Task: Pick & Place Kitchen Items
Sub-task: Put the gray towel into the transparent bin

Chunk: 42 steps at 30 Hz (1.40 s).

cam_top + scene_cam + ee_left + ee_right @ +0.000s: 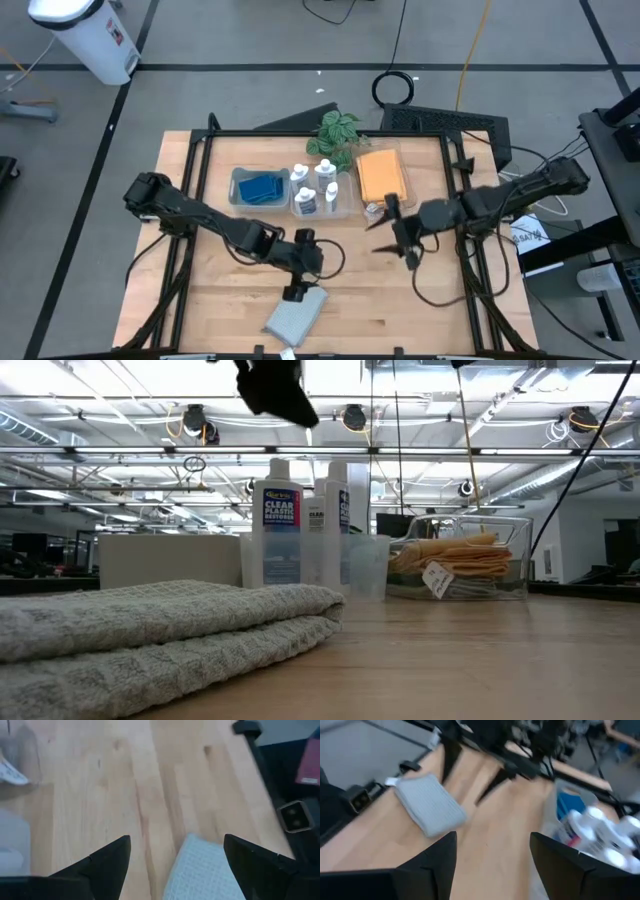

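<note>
A folded pale grey-blue cloth lies flat near the table's near edge; it fills the low view's foreground. My left gripper hangs open over the cloth's far end, whose waffle weave shows between the fingers, apart from them. My right gripper is open and empty in the air right of centre, looking toward the cloth. At the far side, blue sponges, white squeeze bottles and an orange cloth lie in clear bins.
A green leafy plant stands behind the bins. Dark frame rails run along the table's left, right and far sides. Bare wood lies right of the grey-blue cloth.
</note>
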Motion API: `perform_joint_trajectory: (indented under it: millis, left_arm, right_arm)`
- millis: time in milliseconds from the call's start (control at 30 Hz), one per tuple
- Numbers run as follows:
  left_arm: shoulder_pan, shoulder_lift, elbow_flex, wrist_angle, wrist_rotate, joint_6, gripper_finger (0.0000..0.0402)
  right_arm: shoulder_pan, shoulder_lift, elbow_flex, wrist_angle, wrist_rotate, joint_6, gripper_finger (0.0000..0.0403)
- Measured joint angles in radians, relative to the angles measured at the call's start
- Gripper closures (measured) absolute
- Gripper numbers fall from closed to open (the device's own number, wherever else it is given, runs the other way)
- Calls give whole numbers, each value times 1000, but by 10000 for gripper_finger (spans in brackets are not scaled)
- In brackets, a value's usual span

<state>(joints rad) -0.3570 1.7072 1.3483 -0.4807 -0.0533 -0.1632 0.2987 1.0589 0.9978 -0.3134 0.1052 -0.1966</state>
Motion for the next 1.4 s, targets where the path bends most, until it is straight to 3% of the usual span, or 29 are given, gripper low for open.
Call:
perform_joint_trajectory:
  millis: [200,333,533,767,967,1067,1400]
  left_arm:
    - [-14,72,0,-99,24,-16,78]
    - [-14,136,-4,-140,37,-16,78]
    - [13,243,-4,-141,123,3,78]
    - [65,332,2,-87,446,45,78]
    - [94,348,1,-89,489,111,86]
    - [99,344,-1,-89,485,118,124]
    - [101,347,-3,-85,437,144,325]
  right_arm:
    - [70,-3,-203,336,-2,-1,190]
    - [85,-3,-287,466,-2,-30,198]
    - [83,-2,-301,493,-1,-28,210]
    - [83,-3,-301,492,-2,-29,226]
    - [83,-3,-301,489,-2,-29,238]
    - [83,-3,-301,489,-2,-29,242]
    - [83,-3,-301,486,-2,-30,244]
